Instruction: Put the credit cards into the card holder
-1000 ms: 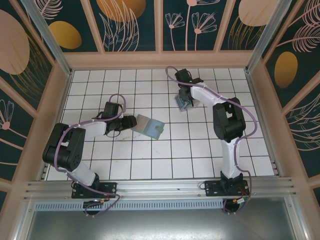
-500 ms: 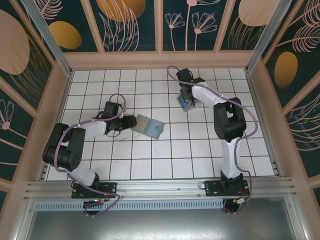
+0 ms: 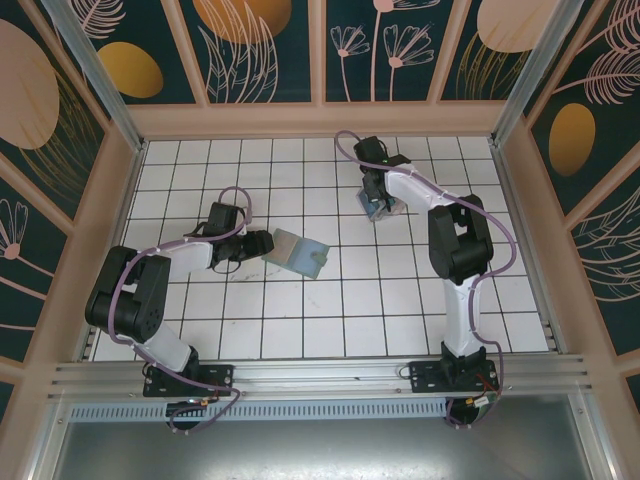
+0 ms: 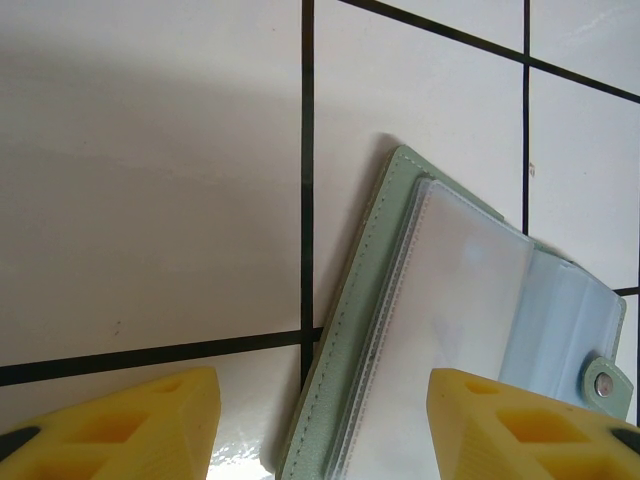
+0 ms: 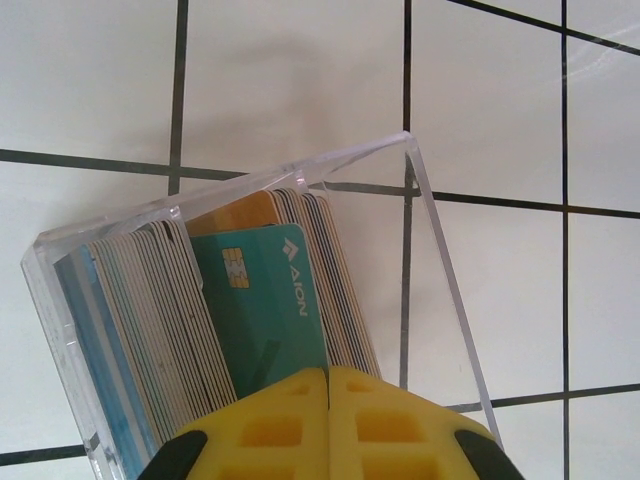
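The card holder (image 3: pixel 298 251) lies open on the tiles, sage-green outside with a pale blue inside and clear sleeves (image 4: pixel 450 300). My left gripper (image 3: pixel 262 243) sits at its left edge, open, its yellow fingers either side of that edge (image 4: pixel 320 400) without touching it. The credit cards (image 5: pixel 150 320) stand packed on edge in a clear plastic box (image 5: pixel 440 250) at the back of the table (image 3: pixel 380 208). A teal card (image 5: pixel 265 300) stands out from the stack. My right gripper (image 5: pixel 329 375) is shut on the teal card's lower edge.
The tiled floor is fenced by tall patterned walls at the back, left and right. Open tiles lie between the card holder and the clear box (image 3: pixel 340 225). A snap tab (image 4: pixel 603 380) sticks out from the holder's right side.
My right gripper's jaws have closed onto the teal card in the box. The left arm and the card holder have not moved.
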{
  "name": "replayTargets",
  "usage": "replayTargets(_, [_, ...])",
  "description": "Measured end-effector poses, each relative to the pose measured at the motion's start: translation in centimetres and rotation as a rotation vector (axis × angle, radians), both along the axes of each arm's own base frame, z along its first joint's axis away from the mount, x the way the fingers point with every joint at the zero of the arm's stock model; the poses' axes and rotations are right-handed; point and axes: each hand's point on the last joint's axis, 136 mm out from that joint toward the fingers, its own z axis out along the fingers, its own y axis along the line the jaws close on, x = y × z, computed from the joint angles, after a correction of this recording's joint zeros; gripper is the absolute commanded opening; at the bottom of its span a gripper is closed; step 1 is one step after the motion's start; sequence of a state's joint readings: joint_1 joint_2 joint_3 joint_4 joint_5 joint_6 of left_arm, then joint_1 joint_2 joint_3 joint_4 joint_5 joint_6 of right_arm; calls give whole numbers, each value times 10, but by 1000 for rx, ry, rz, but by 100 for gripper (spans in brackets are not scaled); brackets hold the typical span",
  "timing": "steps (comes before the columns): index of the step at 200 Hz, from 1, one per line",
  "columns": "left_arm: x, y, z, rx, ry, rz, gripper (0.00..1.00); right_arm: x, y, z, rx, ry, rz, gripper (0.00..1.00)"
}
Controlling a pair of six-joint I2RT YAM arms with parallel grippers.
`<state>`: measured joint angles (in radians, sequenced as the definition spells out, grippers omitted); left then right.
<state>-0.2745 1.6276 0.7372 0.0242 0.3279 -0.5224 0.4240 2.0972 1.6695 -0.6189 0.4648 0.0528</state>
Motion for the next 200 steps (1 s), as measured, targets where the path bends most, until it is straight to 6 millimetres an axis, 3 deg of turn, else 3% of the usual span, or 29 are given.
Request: replayTargets(200, [-3,1,-3,7,13,-6,59,-7,11,9,90,47,34,0])
